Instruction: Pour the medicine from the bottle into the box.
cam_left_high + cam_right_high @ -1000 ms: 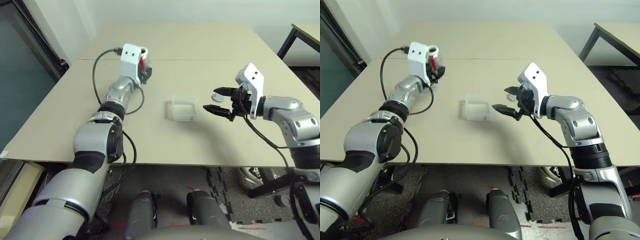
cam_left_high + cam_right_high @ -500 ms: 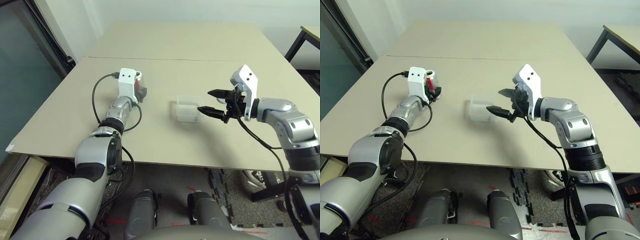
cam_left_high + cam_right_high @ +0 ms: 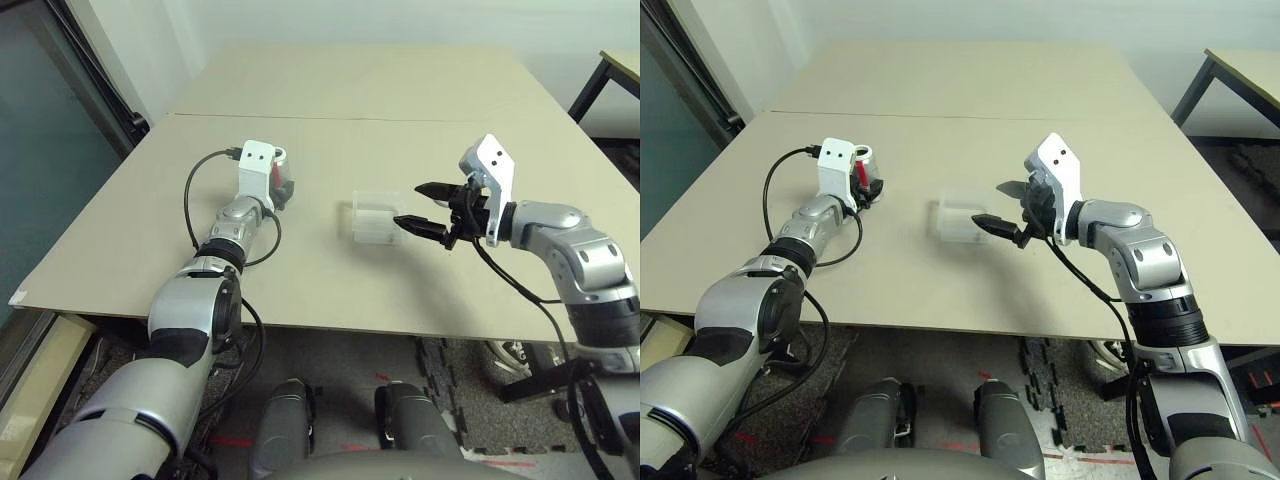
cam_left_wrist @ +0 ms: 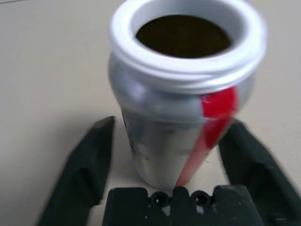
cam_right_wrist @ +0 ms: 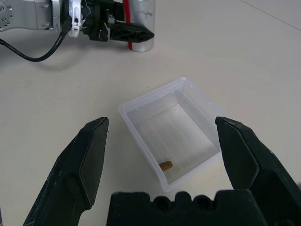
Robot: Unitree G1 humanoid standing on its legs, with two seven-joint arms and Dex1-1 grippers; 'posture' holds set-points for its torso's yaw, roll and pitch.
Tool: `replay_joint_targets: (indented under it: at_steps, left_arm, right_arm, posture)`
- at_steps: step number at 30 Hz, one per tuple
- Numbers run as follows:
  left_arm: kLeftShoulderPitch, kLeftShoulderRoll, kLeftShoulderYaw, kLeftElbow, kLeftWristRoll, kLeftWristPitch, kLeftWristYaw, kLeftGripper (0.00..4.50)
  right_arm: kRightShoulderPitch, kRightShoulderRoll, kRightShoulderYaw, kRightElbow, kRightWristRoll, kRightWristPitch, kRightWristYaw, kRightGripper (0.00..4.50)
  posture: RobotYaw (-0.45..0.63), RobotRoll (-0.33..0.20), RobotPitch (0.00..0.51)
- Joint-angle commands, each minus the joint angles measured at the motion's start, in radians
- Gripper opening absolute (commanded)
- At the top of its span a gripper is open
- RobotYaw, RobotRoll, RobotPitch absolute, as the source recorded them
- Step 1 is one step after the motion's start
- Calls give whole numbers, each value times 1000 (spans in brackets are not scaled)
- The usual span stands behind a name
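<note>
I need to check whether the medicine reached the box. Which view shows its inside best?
The right wrist view: the box lies open below, one small brown piece inside. The eye views show it as a pale blur.

Both forearms are silver metal with rounded casings and black bands at the joints. Each wrist carries a white angular camera housing with two small dark holes on its face. A black cable loops from the left housing back along the left forearm; another black cable trails under the right forearm. The left gripper (image 4: 171, 160) and right gripper (image 5: 162, 155) have matte black, wedge-shaped jaws on a black base block with a row of small round screw holes.
</note>
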Motion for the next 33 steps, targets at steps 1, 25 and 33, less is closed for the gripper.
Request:
replay_joint_targets:
  at_steps: [1,25,33]
  left_arm:
    - [19,3,-2,-5,-1,-8,-13,4483]
    - [139,-34,15,-165,-105,32,-159,4483]
    - [304,-42,-2,-478,-145,159,-179,4483]
  right_arm:
    - [-3,-13,3,-4,4,0,5,4500]
    - [-15,-94,47,51,-59,30,21,4500]
    - [-11,-97,42,43,-53,36,30,4500]
  posture:
    - [-76,0,73]
    - [-11,0,76]
    - [2,0,87]
